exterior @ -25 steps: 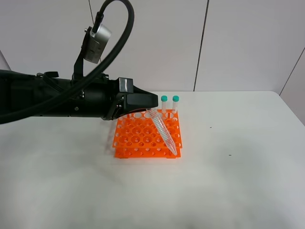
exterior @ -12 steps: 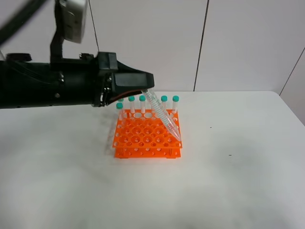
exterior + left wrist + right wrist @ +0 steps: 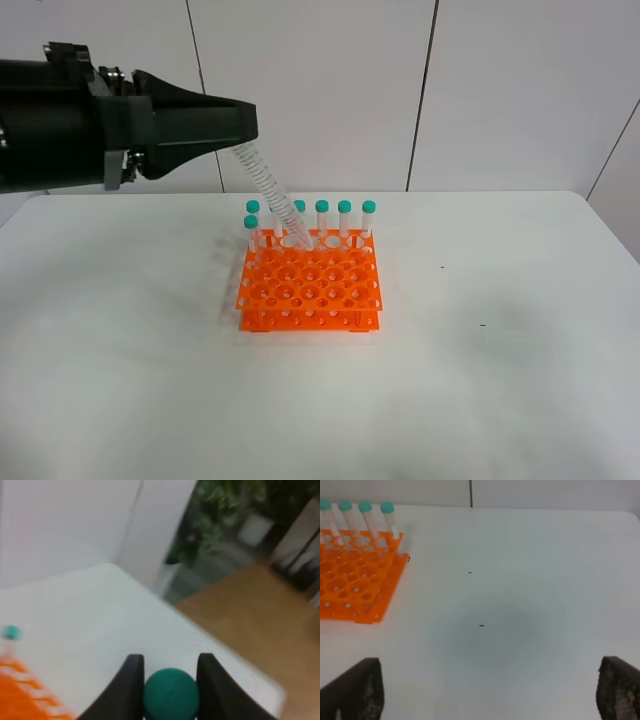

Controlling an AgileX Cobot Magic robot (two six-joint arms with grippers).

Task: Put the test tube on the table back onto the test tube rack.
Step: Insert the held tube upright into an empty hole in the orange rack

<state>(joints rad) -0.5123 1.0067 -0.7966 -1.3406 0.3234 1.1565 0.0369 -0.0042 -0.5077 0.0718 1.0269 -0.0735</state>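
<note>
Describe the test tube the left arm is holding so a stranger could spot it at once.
On the white table sits an orange rack with a back row of upright, teal-capped tubes. Above the rack's left edge, the left pincer grips one clear tube by its cap end. It alone leans, slanting from the pincer down to the back row.

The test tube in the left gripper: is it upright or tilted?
Tilted. The test tube slants from the left gripper down toward the test tube rack's back row, where other tubes stand upright.
</note>
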